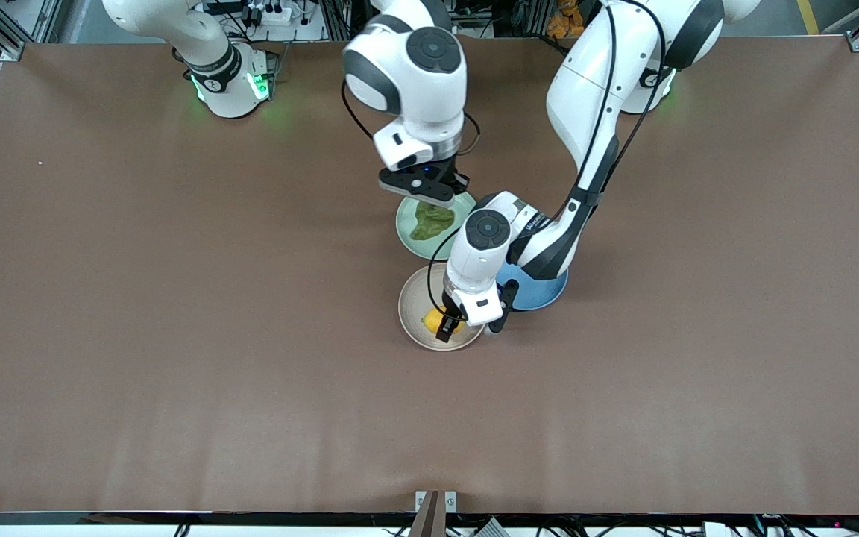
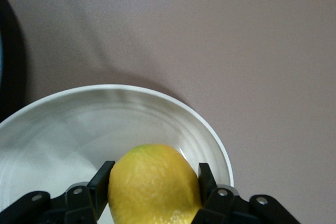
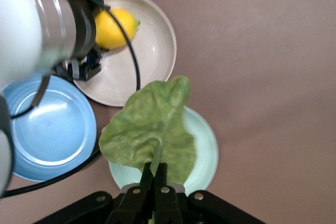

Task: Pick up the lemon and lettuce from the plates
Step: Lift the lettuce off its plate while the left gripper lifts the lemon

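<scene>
Only the right pincer grips its produce so far.

We see the left pincer (image 2: 152,195) closing on the lemon (image 2: 154,183) in the cream plate (image 2: 63,124); the right pincer (image 3: 155,187) pinches the lettuce (image 3: 147,129) by its stem, over the mint plate (image 3: 207,145) beside a blue plate (image 3: 50,129) on the tabletop (image 1: 176,335).

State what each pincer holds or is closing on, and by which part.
Left pincer is closing on the lemon across its sides; right pincer pinches the lettuce by its stem.
</scene>
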Robot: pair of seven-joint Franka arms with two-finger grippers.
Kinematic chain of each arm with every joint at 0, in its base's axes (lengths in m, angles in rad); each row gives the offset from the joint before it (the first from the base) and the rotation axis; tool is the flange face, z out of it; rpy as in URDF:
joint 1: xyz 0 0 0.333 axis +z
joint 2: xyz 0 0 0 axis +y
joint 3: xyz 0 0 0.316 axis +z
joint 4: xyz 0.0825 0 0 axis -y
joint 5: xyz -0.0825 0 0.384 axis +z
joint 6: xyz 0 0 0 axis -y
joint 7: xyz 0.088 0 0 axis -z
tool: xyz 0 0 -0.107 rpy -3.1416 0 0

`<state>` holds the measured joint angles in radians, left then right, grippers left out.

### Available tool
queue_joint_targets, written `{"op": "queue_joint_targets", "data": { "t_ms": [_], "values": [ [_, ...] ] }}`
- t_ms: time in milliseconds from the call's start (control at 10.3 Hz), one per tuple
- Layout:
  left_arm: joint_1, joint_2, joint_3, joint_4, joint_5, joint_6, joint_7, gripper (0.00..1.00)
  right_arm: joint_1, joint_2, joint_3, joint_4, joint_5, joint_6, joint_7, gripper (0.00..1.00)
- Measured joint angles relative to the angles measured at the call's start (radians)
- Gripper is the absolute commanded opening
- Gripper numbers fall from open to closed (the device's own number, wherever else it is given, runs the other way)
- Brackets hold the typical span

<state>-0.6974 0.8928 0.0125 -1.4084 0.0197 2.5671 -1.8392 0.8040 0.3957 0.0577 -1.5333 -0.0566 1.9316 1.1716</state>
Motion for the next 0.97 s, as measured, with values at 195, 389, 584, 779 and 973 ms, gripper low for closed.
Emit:
{"op": "queue_joint_targets", "data": {
  "t_ms": [195, 389, 584, 779, 973],
  "values": [
    [-0.008, 0.0, 0.013, 0.003, 0.001, 0.0, -0.006, 0.0, -0.086, -0.056, -0.029, 0.01, 0.066, -0.1, -0.196, 0.0],
    [-0.007, -0.007, 0.025, 0.015, 0.022, -0.017, -0.003, 0.0, -0.194, -0.099, -0.074, 0.01, 0.121, -0.151, -0.376, 0.0],
    [-0.001, -0.037, 0.032, 0.025, 0.04, -0.099, 0.048, 0.0, -0.296, -0.111, -0.152, 0.006, 0.164, -0.167, -0.583, 0.0],
    [0.012, -0.083, 0.035, 0.029, 0.04, -0.18, 0.115, 0.0, -0.449, -0.105, -0.165, -0.057, 0.166, -0.139, -0.766, 0.0],
    [0.037, -0.129, 0.036, 0.03, 0.041, -0.274, 0.224, 0.0, -0.594, -0.094, -0.166, -0.147, 0.167, -0.042, -0.961, 0.0]
  ]
}}
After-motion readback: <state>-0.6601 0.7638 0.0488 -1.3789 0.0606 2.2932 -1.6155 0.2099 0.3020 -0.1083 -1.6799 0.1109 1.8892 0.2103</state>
